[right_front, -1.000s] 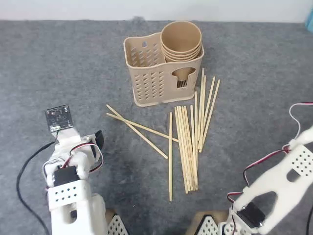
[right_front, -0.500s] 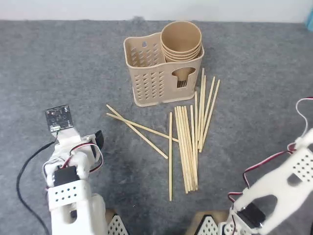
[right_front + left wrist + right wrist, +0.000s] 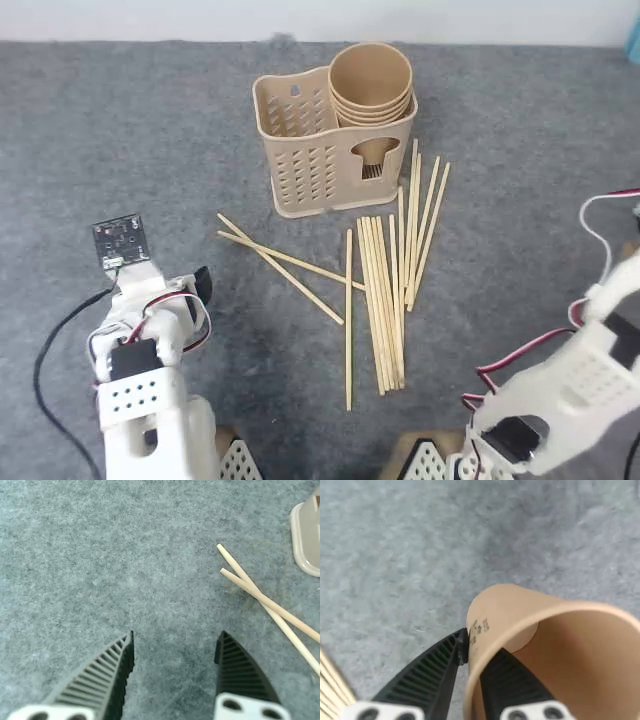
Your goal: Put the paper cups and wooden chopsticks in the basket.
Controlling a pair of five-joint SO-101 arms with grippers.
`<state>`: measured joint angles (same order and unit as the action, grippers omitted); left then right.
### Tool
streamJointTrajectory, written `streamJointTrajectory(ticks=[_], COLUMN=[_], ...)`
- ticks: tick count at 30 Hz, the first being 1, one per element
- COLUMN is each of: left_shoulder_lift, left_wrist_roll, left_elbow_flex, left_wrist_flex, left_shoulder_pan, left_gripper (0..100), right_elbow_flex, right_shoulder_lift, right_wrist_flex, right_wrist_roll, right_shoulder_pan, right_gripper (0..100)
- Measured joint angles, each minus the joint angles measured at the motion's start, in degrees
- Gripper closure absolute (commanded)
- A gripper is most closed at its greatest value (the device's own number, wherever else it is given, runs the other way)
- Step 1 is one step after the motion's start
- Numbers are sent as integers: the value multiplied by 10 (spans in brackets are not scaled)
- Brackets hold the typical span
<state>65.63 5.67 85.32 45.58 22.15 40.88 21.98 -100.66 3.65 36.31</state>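
From above, you had the basket (image 3: 318,150) standing upright at the far middle of the grey tabletop (image 3: 120,130), with a stack of paper cups (image 3: 370,78) seated in its right compartment. The wooden chopsticks (image 3: 385,295) lay loose on the tabletop just in front of the basket, most of them side by side, and two crossed chopsticks (image 3: 283,262) lay to their left. Your left arm (image 3: 148,360) sat at the near left and your right arm (image 3: 572,385) at the near right edge.

In your left wrist view, the left gripper (image 3: 177,635) was spread wide with nothing between its jaws, low over bare tabletop, with the crossed pair near it.

In your right wrist view, the right gripper (image 3: 472,650) was clamped on the wall of a paper cup (image 3: 550,645), one jaw inside the rim and one outside.
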Motion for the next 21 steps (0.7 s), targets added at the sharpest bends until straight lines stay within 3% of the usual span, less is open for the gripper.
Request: streamJointTrajectory(ticks=[10,21], left_shoulder_lift=[0,0], left_wrist_roll=[0,0], left_elbow_flex=[0,0], left_wrist_flex=[0,0], left_shoulder_pan=[0,0], left_gripper=[746,746], right_elbow_flex=[0,51], right_shoulder_lift=[-41,-79], right_wrist_flex=[0,24], right_wrist_roll=[-19,-20], right_shoulder_pan=[-85,-307], right_gripper=[991,991])
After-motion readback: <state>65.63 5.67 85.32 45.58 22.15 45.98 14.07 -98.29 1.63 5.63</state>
